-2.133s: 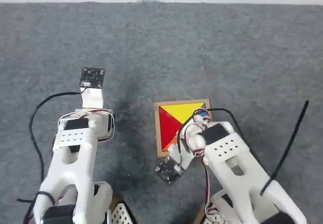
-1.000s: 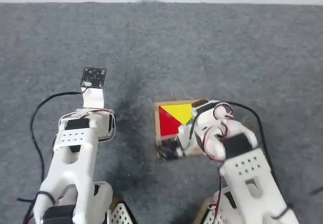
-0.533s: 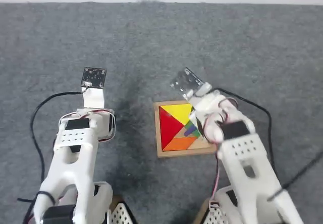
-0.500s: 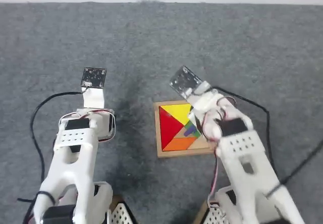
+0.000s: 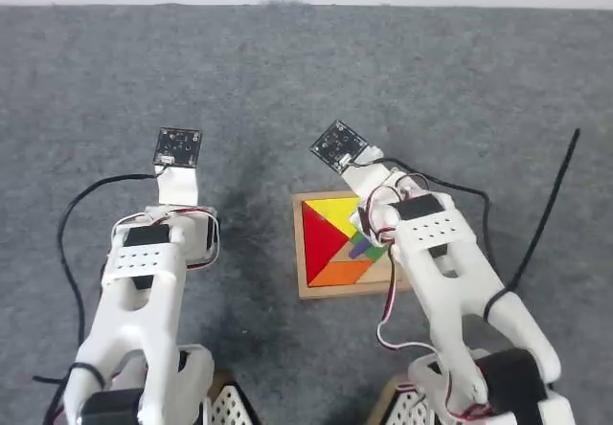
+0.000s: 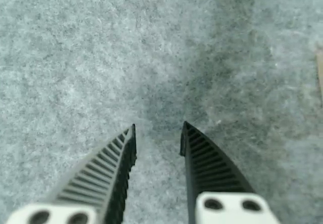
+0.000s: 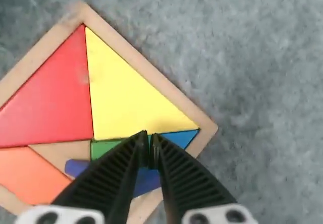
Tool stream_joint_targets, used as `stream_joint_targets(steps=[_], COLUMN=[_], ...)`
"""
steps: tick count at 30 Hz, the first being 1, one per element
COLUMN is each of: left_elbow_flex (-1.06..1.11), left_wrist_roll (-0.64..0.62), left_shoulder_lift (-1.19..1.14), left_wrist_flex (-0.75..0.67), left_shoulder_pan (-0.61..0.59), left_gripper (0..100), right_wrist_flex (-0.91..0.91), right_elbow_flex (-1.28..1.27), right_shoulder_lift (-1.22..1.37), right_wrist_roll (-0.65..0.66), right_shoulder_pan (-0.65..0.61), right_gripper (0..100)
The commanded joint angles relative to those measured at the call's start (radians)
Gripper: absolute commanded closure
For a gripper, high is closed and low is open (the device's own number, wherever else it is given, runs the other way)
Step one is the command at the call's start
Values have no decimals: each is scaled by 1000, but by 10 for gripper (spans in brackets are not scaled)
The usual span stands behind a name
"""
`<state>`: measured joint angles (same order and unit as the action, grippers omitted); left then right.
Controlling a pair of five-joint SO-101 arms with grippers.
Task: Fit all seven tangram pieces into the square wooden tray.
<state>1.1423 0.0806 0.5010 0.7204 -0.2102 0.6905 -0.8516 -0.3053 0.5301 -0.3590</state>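
The square wooden tray (image 5: 298,243) lies flat on the tabletop (image 5: 287,80), under the front part of the right arm. It has a pale, smooth wooden rim. Inside it are smooth painted pieces with straight edges: a big red triangle (image 7: 50,103) and a big yellow triangle (image 7: 126,98) side by side, an orange piece (image 7: 25,176), a small green piece (image 7: 106,148) and a blue piece (image 7: 176,138). The right hand (image 7: 148,135) is over the place where yellow, green and blue meet. Its black ribbed fingers (image 7: 176,173) are almost together and hold nothing. The left hand (image 6: 157,128) is well apart from the tray, moderately open over the grey, fuzzy cloth of the tabletop, and holds nothing.
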Motion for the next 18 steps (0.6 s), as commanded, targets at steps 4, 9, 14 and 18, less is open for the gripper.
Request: stream_joint_targets(steps=[4, 9, 14, 18], left_elbow_flex=[-7, -7, -7, -7], left_wrist_roll=[8, 8, 8, 8], left_shoulder_lift=[-2, -2, -2, -2], left_wrist_flex=[-25, -25, -25, -25], left_shoulder_pan=[6, 6, 6, 6], left_gripper=[855, 855, 855, 855], right_wrist_flex=[-13, -12, 21, 59], right_elbow_flex=[-112, -203, -216, -222], right_shoulder_lift=[-122, -237, -297, -325], right_wrist_roll=[25, 31, 29, -3], right_shoulder_pan=[16, 21, 24, 48], right_gripper=[991, 991, 991, 991])
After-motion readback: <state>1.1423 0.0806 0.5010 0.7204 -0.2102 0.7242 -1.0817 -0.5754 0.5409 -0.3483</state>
